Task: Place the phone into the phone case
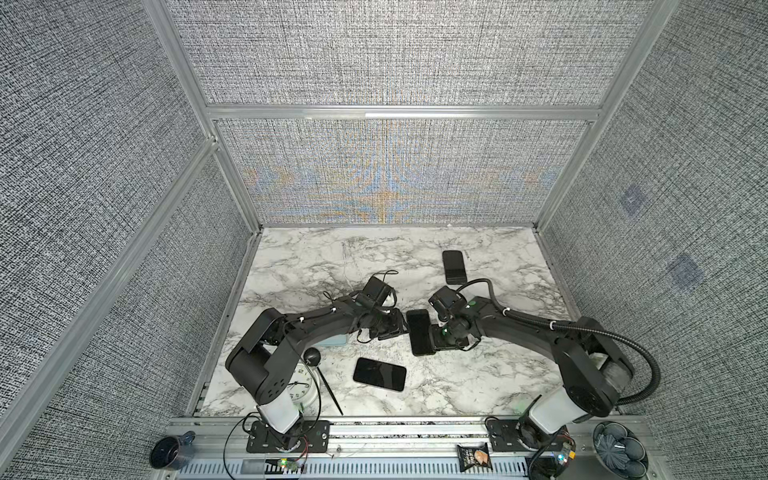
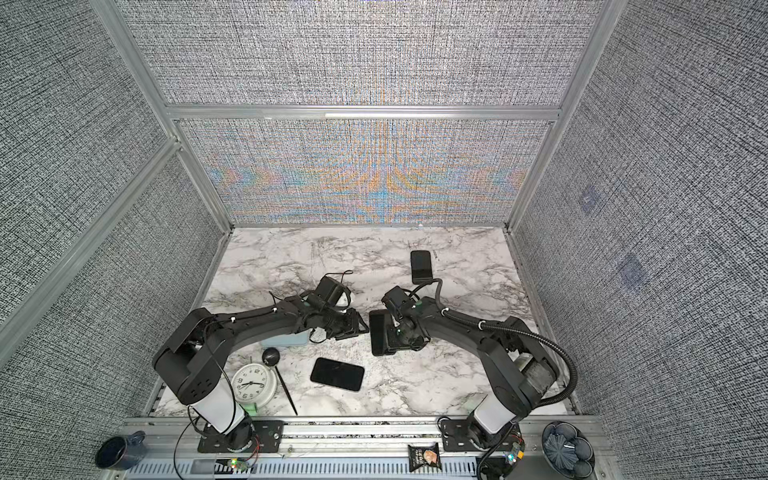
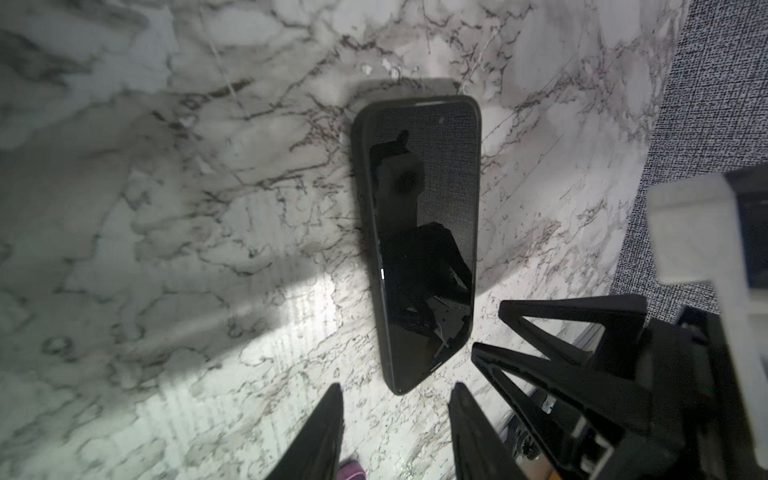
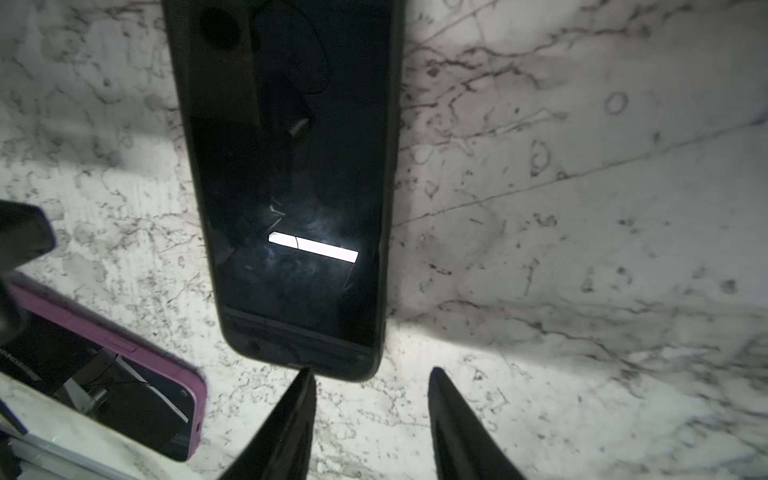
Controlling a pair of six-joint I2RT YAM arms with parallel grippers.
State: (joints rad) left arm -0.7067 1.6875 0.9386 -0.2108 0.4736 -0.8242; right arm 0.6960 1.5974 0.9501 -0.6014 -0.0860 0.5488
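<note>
Across the white, grey-veined marble tabletop [image 1: 478,386], two black jointed arms reach inward from the near rail. The left arm [image 1: 316,328] and the right arm [image 1: 519,328] almost meet at the middle. Beneath the left arm's elbow stands a round white clock [image 2: 253,382] with black numerals.

Between the two wrists lies the dark-screened phone [image 1: 419,332], flat and screen up. It sits in a black case [image 3: 360,166] whose rim frames the glass all round. Nearer the rail, apart from it, a second phone in a purple case [image 4: 195,395] lies flat. A third dark phone [image 1: 454,266] lies farther back, well apart.

The left gripper [image 3: 397,384] has its jaws parted and holds nothing, with the cased phone's short end just at the gap between its tips. The right gripper [image 4: 372,370] is near that same end, its jaws likewise spread and empty. One fingertip [image 4: 305,382] is right at the case's edge, and whether it touches cannot be told.
</note>
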